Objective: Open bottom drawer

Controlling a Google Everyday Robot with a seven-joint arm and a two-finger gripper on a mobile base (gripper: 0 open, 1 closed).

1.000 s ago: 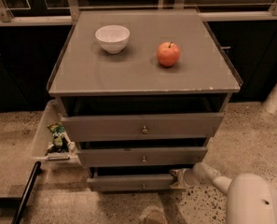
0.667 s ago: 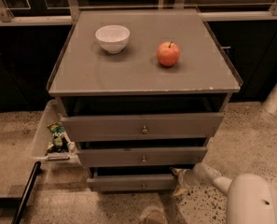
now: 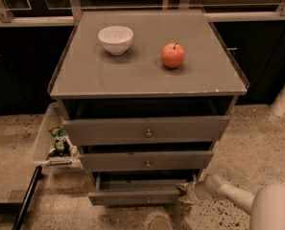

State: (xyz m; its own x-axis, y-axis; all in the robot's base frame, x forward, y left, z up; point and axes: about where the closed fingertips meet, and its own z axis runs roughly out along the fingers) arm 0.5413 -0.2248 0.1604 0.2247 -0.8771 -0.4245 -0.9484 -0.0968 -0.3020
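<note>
The grey cabinet has three drawers. The bottom drawer [image 3: 137, 195] is the narrowest, with a slim front and a small round knob [image 3: 148, 200], and it stands pulled out a little with a dark gap above it. My gripper [image 3: 184, 193] is at the right end of that drawer front, low near the floor, its fingertips touching the panel's right edge. The white arm [image 3: 238, 198] runs in from the lower right.
The top drawer [image 3: 147, 130] and middle drawer [image 3: 147, 160] stand slightly open. A white bowl [image 3: 115, 39] and a red apple [image 3: 173, 55] sit on the cabinet top [image 3: 147, 75]. A side bin [image 3: 51, 140] with packets hangs on the left. A dark pole [image 3: 27, 198] lies lower left.
The gripper has shifted slightly at the drawer's right end; the bottom drawer is further out than before.
</note>
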